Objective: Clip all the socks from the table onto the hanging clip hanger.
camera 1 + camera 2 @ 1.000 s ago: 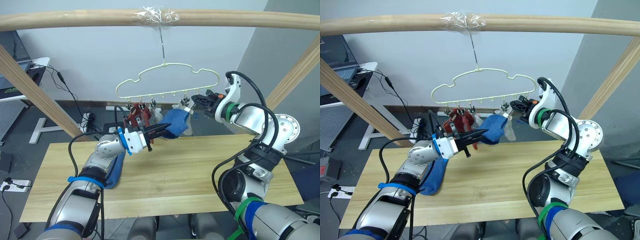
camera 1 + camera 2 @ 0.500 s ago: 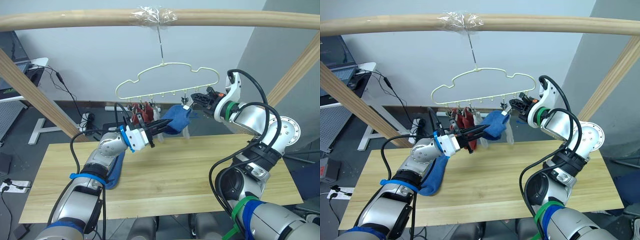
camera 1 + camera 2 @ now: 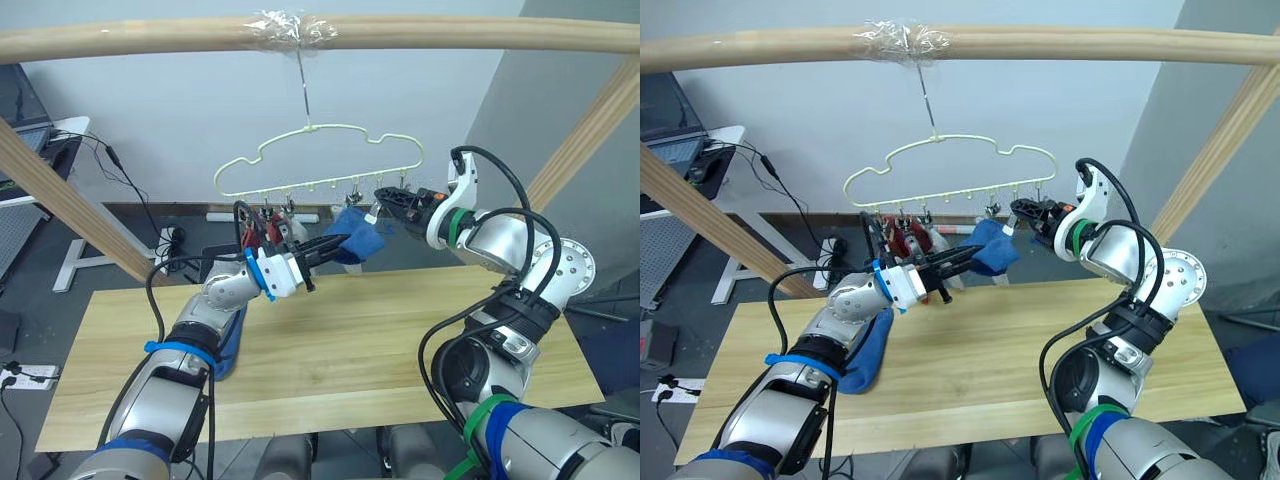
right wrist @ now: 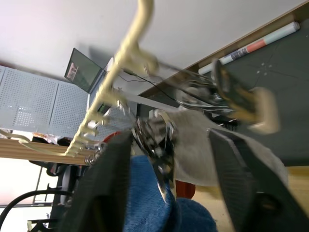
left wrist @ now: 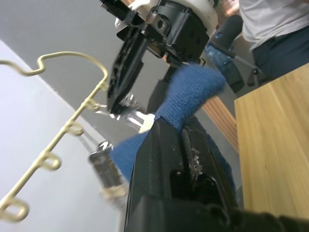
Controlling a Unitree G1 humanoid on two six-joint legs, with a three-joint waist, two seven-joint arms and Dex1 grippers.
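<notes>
The pale-yellow clip hanger (image 3: 310,160) hangs by its hook from a round wooden beam. My left gripper (image 3: 338,243) is shut on a blue sock (image 3: 362,240), held up under the hanger's right-hand clips. My right gripper (image 3: 383,201) stands open just right of it, its fingers (image 4: 108,188) spread on either side of a metal clip (image 4: 157,140) that sits at the sock's top edge. Two rust-red socks (image 3: 262,228) and a light grey sock (image 4: 203,140) hang from other clips. A second blue sock (image 3: 230,340) lies on the table (image 3: 400,330) under my left forearm.
The beam (image 3: 150,40) crosses overhead, held by slanted wooden posts at the left (image 3: 60,200) and right (image 3: 590,130). A person in a white shirt (image 5: 270,19) stands beyond the table. Cables and a desk sit behind at the left.
My right gripper has opened; its fingers now stand apart around the clip. The left gripper keeps its hold on the blue sock, a little higher. The camera has shifted.
</notes>
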